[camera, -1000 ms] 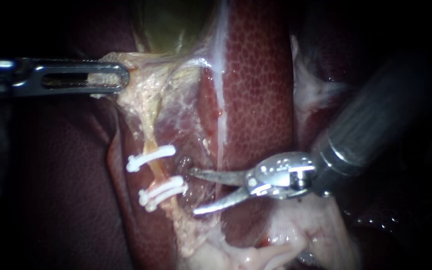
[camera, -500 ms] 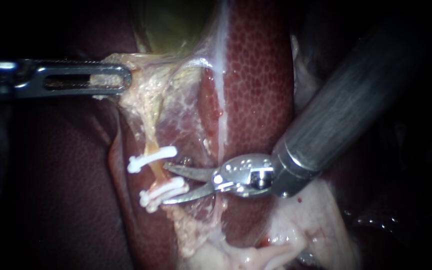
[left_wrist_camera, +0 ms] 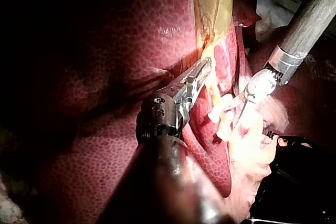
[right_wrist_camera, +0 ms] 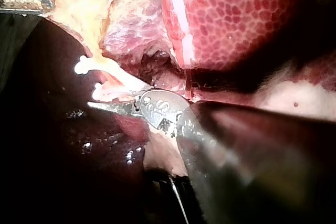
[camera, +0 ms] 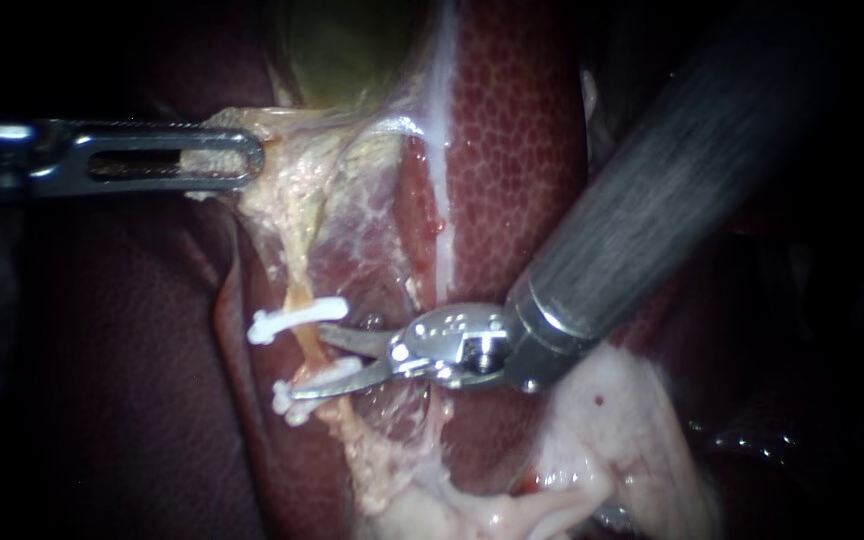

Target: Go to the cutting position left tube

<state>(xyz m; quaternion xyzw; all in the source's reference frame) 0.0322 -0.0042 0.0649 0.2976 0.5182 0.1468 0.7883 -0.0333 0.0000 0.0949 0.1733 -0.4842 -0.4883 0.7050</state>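
Close view of tissue under the endoscope. The left instrument [camera: 242, 160] entered from the left edge. Its slotted jaws were closed on a fold of pale yellowish tissue [camera: 292, 180] and held it taut.

Below that fold, left of centre, ran the tube [camera: 305, 343], a thin orange-tan strand. One white clip [camera: 297, 318] crossed it above and paired white clips [camera: 282, 402] crossed it below.

The right instrument [camera: 310, 360] came in from the upper right. Its two curved blades stood apart and gripped nothing. One tip sat just under the upper clip and the other lay over the lower clips, with the bare stretch of tube at the gap between the tips.

The liver [camera: 512, 180] lay behind, dark and smooth at the left and mottled red to the right of the tube. The greenish gallbladder [camera: 342, 50] showed at the top, and soft pink-white tissue [camera: 602, 440] lay at the lower right.

The bare tube between the clips was short, so the blades sat close to both. Open dark surface lay to the left of the tube. The thick shaft filled the right side, well apart from the left instrument.
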